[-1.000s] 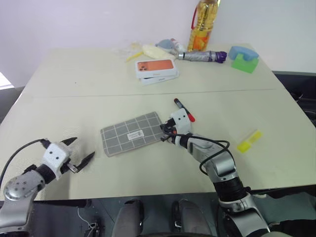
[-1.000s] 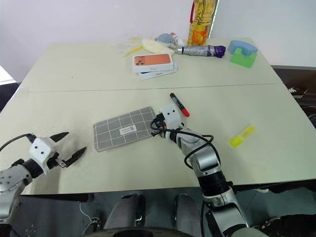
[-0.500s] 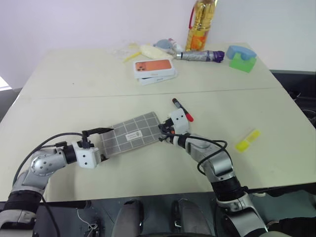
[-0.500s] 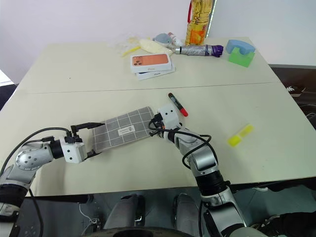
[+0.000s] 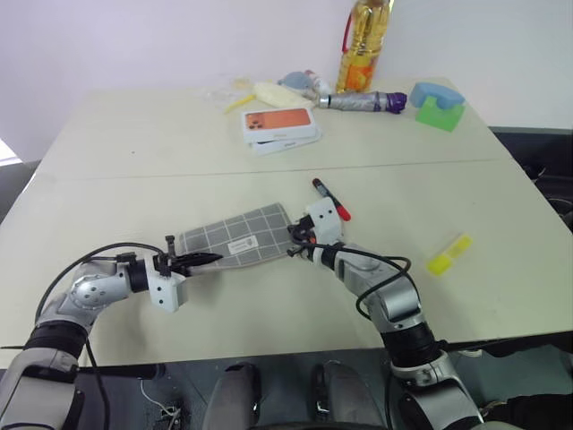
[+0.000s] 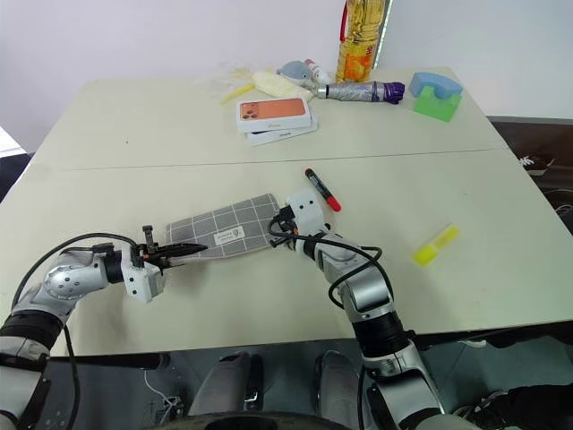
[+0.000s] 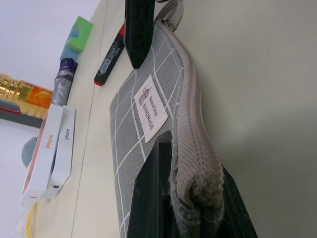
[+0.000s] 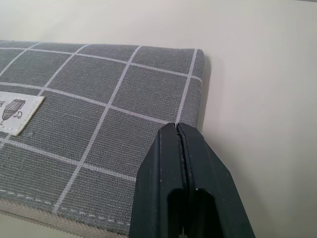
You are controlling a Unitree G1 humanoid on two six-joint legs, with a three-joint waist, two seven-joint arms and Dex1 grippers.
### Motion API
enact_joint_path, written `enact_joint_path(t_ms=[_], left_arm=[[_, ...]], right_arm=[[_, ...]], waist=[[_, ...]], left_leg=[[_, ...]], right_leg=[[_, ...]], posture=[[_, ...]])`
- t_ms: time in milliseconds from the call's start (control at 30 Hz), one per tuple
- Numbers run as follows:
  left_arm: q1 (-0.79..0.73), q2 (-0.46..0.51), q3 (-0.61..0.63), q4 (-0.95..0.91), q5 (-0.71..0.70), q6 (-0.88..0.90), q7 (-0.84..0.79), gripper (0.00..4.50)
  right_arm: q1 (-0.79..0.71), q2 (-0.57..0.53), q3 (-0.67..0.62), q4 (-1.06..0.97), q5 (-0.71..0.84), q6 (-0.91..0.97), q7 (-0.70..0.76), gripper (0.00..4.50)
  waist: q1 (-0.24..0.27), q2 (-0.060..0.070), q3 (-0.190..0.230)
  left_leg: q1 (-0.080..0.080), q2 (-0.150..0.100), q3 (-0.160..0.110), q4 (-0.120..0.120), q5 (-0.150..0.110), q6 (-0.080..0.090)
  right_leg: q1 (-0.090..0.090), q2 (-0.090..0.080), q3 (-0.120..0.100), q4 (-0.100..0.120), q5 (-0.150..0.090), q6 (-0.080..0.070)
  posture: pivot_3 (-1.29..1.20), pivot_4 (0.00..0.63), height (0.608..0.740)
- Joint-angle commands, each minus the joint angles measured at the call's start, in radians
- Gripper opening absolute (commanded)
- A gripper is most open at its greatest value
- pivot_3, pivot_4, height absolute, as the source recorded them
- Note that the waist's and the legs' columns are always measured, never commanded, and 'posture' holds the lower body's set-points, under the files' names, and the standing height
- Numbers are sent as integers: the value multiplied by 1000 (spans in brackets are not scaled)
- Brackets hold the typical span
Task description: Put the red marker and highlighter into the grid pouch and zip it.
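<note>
The grid pouch [image 5: 235, 242] lies with its left end lifted near the middle of the bench [image 5: 134, 170], a little toward the near edge: grey fabric crossed by white lines, a small white label on its face, a ribbed zipper band running along one long side. My left hand [image 5: 199, 259] is pinched tight on the pouch's end nearest the bench's left side, the fabric and zipper bunched up between my fingers [image 7: 148, 198] in the left wrist view. My right hand [image 5: 295, 244] has its fingers pressed together with no gap, resting at the opposite end of the pouch, tips on the fabric by its corner; whether any cloth is caught between them I cannot tell. The red marker [image 5: 332, 199] lies on the bench just beyond my right hand, apart from the pouch, black body with a red cap. The highlighter [image 5: 450, 254] sits well off toward the bench's right edge, bright yellow with a paler cap. Along the far edge stand an orange phone box [image 5: 282, 124] stacked on a white one, a folded umbrella [image 5: 367, 101] with a purple tip, an oil bottle [image 5: 364, 45], a green and blue block [image 5: 440, 106] near the far right corner, and some pale yellow bits [image 5: 269, 92]. Nothing lies between pouch and pens except my own right hand and its cable.
</note>
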Motion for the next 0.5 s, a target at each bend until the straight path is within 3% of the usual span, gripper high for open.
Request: enact_joint_path(t_ms=[33, 133, 367, 500], left_arm=[[33, -25, -4, -52, -120, 122, -10, 40], [81, -60, 21, -195, -263, 344, -19, 0], [173, -131, 77, -498, -367, 718, 43, 0], [207, -177, 86, -597, -372, 809, 62, 0]], right_arm=[[-20, -31, -45, -58, -12, -37, -3, 0], [-35, -94, -104, -135, 15, -37, 31, 884], [24, -279, -187, -295, 52, 11, 125, 4468], [67, -298, -171, -326, 72, 32, 148, 4468]], waist=[[0, 0, 0], [0, 0, 1], [-4, 0, 2], [-7, 0, 2]], left_leg=[[0, 0, 0, 0, 0, 0], [-1, 0, 0, 0, 0, 0], [-2, 0, -4, 0, 0, 0], [-2, 0, -4, 0, 0, 0]], right_leg=[[0, 0, 0, 0, 0, 0], [0, -1, 0, 0, 0, 0], [-2, 0, 0, -1, 0, 0], [-2, 1, 0, -1, 0, 0]], posture=[[0, 150, 740], [0, 150, 740], [0, 150, 740], [0, 150, 740]])
